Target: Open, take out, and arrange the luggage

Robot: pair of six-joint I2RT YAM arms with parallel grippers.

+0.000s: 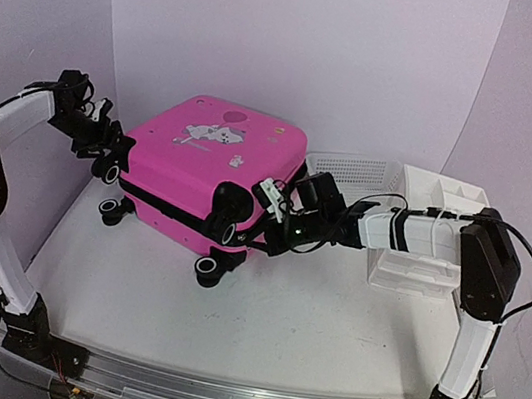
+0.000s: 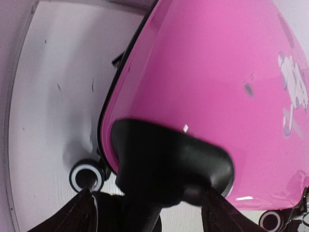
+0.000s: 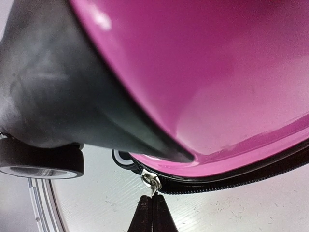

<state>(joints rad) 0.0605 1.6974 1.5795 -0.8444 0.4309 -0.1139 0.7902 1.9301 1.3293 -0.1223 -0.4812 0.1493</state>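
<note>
Nearest me, at the near right corner of the case point(image 1: 206, 165), the right gripper point(image 3: 153, 200) is closed tight, its tips pinching the tail of the zip pull point(image 3: 150, 181) that hangs from the black zip point(image 3: 231, 183). Over at the left corner, the left gripper point(image 2: 147, 203) stands wide, one finger on either side of the black wheel housing point(image 2: 169, 159). From here I can't make out whether the fingers press on it or only straddle it.

I'd say this is the opening step, right at the start: the shell is shut and nothing is out. The next move calls for drawing the pull along the zip and round the corner without losing that thin pinch. The left hand needs to brace the case so it doesn't slide or turn on the table point(image 1: 275, 333).

The case lies flat, left of the table's middle, with the printed side up. Its wheels point(image 1: 206, 269) are at the near end, pointing towards the arm bases and a little left. I judge that its long axis runs near to far, slanting right.

Beyond its far right corner sit a white basket point(image 1: 347, 167) and, further right, an organizer point(image 1: 439, 192).
</note>
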